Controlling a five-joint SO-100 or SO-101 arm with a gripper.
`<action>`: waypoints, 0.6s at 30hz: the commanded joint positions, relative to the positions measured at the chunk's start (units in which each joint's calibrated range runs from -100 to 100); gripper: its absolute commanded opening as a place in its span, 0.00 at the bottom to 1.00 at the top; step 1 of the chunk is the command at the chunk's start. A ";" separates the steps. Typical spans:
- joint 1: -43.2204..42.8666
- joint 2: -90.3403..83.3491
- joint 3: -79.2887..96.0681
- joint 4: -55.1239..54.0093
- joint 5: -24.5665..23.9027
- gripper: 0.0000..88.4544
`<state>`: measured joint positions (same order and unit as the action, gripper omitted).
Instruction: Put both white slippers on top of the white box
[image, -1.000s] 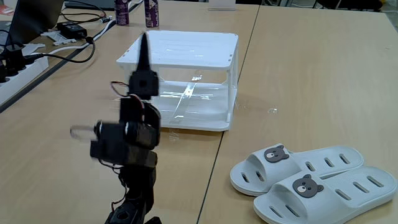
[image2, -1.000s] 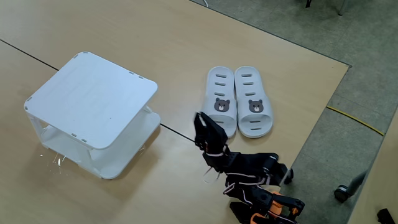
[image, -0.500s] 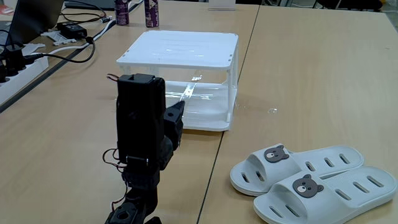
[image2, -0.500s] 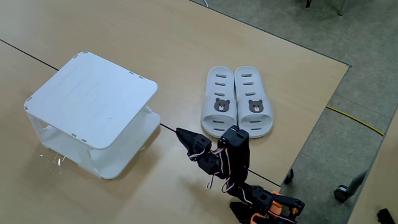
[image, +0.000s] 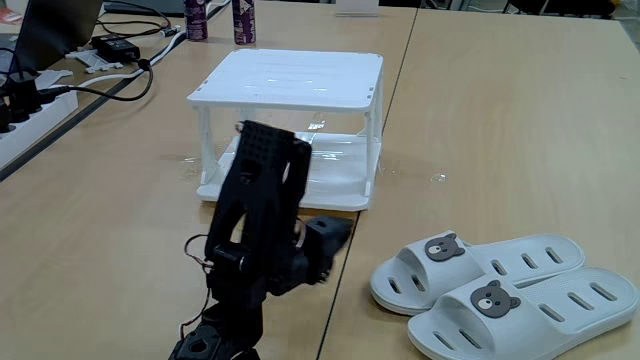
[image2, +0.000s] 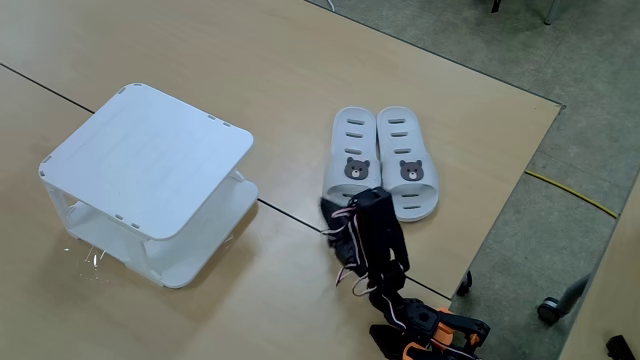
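Note:
Two white slippers with bear-face badges lie side by side on the table: one slipper is closer to the arm, the other slipper is beside it. The white box, a two-tier rack, stands apart from them with its top shelf bare. My black arm is folded low, and the gripper points toward the toe of the closer slipper, a short gap away. Nothing is held. The arm's own body hides how the jaws stand.
In a fixed view a power strip, cables and a black adapter lie at the table's left, and two purple cans stand behind the box. The table edge runs just right of the slippers, with floor beyond.
The arm has swung away from the box, dropped from pointing upward to low over the table, and now points at the slippers. Slippers and box have not moved.

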<state>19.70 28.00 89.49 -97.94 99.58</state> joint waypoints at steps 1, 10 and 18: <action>10.48 0.57 -1.40 -0.42 0.42 0.01; 16.40 0.57 -2.30 -0.42 0.42 0.15; 15.91 1.07 -10.42 -0.42 0.42 0.22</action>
<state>35.73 28.74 81.67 -97.94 99.58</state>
